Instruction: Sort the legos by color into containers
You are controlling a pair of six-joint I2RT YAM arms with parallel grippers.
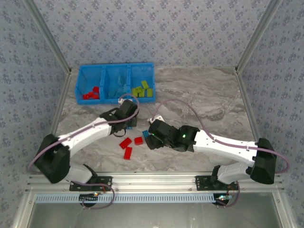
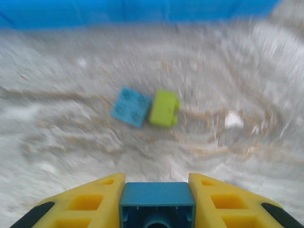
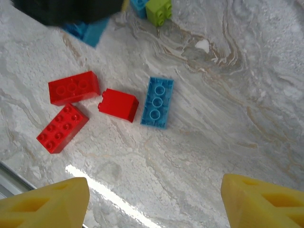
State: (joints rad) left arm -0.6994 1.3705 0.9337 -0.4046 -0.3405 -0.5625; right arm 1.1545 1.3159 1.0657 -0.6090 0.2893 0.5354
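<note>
The top camera is looking down over the whole table [image 1: 199, 99] from behind. The left wrist camera is skimming low toward the containers [image 2: 142, 12]; the right is facing down, close, sharing the red legos [image 3: 73, 88] with the top view.

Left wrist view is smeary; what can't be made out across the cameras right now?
Left wrist: containers blurred, cut by top edge; held blue brick cut by bottom edge.
Top: middle bin's bricks too small to count.
Right wrist: far blue brick cut by top edge.
</note>
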